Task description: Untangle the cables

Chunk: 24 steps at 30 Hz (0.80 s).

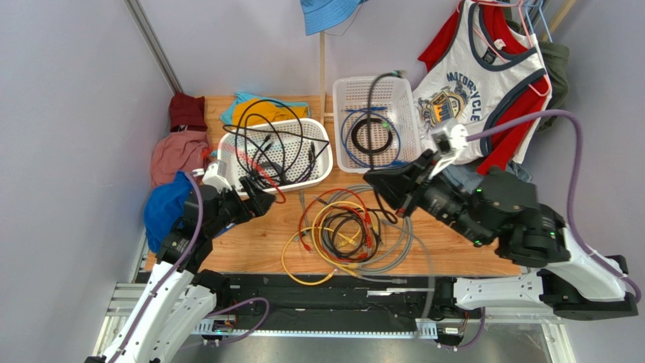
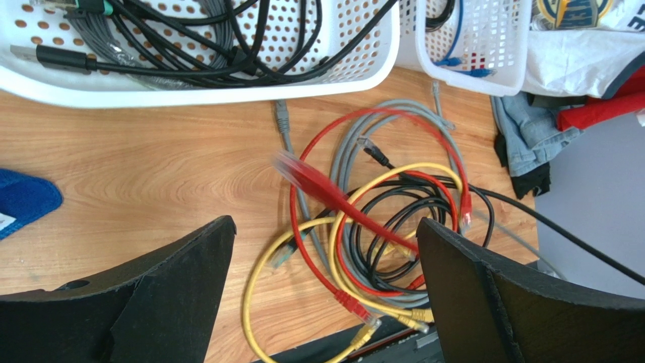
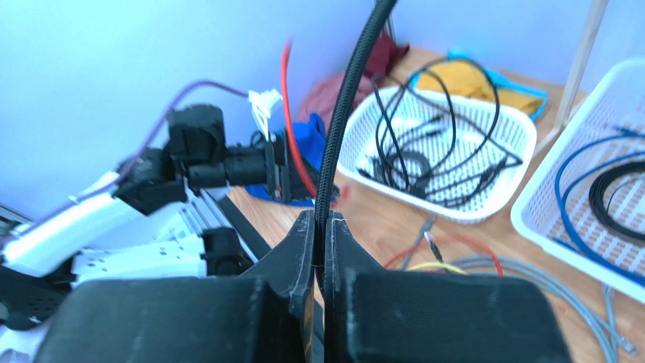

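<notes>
A tangle of red, yellow, black and grey cables (image 1: pixel 348 231) lies on the wooden table near its front edge; it also shows in the left wrist view (image 2: pixel 378 234). My right gripper (image 1: pixel 376 181) (image 3: pixel 319 215) is shut on a black braided cable (image 3: pixel 341 106) that runs up from the jaws and arches over the right basket (image 1: pixel 373 87). My left gripper (image 1: pixel 261 198) (image 2: pixel 325 227) is wide open to the left of the tangle. A blurred red cable (image 2: pixel 318 185) crosses the gap between its fingers, not clamped.
A white basket (image 1: pixel 322 162) holds loose black cables. A second white basket (image 1: pixel 341 94) holds coiled blue and black cables. Cloth piles (image 1: pixel 178 155) lie at the table's left. A shirt (image 1: pixel 484 83) hangs at the back right. A wooden pole (image 1: pixel 322 76) stands between the baskets.
</notes>
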Available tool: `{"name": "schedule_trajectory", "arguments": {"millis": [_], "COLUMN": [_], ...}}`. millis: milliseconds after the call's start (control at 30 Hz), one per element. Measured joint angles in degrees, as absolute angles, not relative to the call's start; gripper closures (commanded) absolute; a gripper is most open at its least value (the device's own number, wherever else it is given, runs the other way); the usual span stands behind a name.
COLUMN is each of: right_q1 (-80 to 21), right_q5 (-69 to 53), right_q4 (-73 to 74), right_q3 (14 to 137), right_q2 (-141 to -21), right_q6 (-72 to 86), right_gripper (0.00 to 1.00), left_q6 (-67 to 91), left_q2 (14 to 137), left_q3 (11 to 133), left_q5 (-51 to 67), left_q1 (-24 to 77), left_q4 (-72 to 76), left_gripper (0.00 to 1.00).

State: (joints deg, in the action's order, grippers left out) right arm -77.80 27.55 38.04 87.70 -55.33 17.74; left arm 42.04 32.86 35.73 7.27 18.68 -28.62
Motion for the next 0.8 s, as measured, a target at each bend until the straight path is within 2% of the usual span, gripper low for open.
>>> {"name": "schedule_trajectory", "arguments": {"millis": [133,433,800], "right_q1": [-77.8,-77.8,-77.8], "right_q5": [28.0,25.9,21.9], "right_q4": [38.8,40.8,37.8], "right_q3": [88.6,75.8,75.6], "right_q2": [-52.7,-52.7,-51.5], "right_q6": [16.7,17.5,17.3], "right_gripper": [1.00,1.00,1.00], "left_q6": [42.1,42.0,41.5], "left_q2": [33.1,32.9,34.5], "left_q3": [36.6,37.2,37.2], "left_q5": [7.2,10.5,14.0], "left_q1": [18.7,18.7,25.8], "left_q4": [-27.9,-25.9,-20.3], "left_gripper": [0.01,0.01,0.01]}}
